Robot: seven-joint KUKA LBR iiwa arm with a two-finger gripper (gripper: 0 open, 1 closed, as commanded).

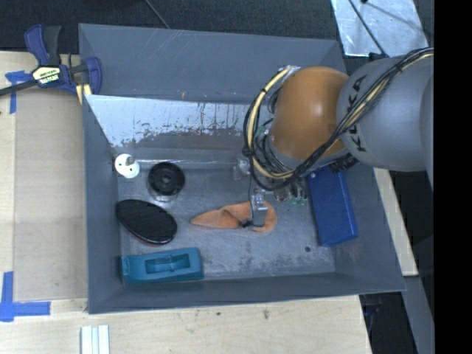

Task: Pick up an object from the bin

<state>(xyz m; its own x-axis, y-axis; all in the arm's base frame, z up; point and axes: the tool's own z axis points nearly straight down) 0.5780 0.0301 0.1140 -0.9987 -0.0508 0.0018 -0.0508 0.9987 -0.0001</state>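
Standing at the right end of the orange piece (pixel 221 218), the claw (pixel 259 214), whose spread I cannot tell, looks at the grasp step; next comes a sure grip and a straight lift.

Your jaws are down at the right end of a flat orange scrap (pixel 221 218) in the middle of the grey bin (pixel 221 72). Just right of them lies a blue box (pixel 333 209). At lower left sit a black oval case (pixel 146 221), a black disc (pixel 166 179) and a teal block (pixel 162 265).
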